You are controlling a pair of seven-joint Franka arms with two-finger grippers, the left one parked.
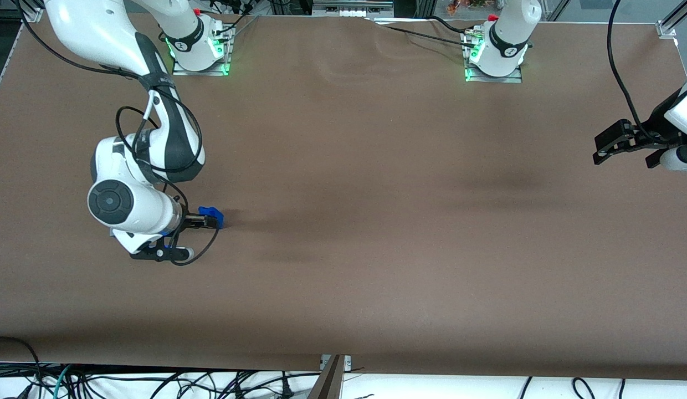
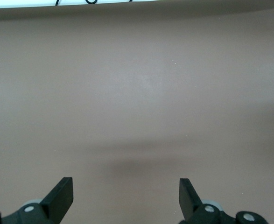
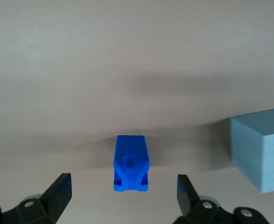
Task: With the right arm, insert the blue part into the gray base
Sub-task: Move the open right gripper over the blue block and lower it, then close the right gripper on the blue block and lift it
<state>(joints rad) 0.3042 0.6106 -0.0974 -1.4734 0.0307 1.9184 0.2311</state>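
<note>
blue part (image 3: 131, 163) lies on the brown counter (image 1: 377, 194), below the parted jaws of the right arm's gripper (image 3: 122, 198), neither finger touching it. gray base (image 3: 263, 149) sits on the counter near the blue part, apart from it. in the front view the blue part (image 1: 212, 215) shows at the gripper's tip (image 1: 202, 221).

Blue part (image 3: 131, 163) sits on the table below the spread fingers of the gripper (image 3: 122, 196); gray base (image 3: 262, 149) stands nearby, apart.
</note>
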